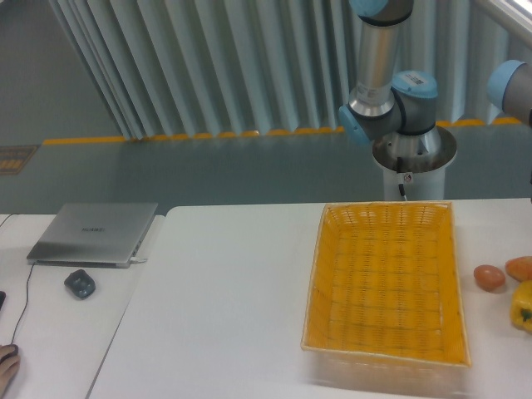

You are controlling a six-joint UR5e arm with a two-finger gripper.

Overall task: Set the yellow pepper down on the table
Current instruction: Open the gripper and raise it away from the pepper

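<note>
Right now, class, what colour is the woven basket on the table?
Orange-yellow: the woven basket shows clearly in the fixed camera view, on the white table.

The yellow pepper [523, 305] at the right edge has a smooth, glossy skin like plastic. The bench [224, 307] is smooth, matt white. The basket [384, 283] is rough orange wickerwork, open-woven. The orange-brown egg-shaped item [490, 278] looks smooth with a dull sheen. On the left, the laptop [94, 233] has a brushed, matt grey metal lid. The arm [389, 100] shows polished metal tube and smooth blue plastic caps.
</note>
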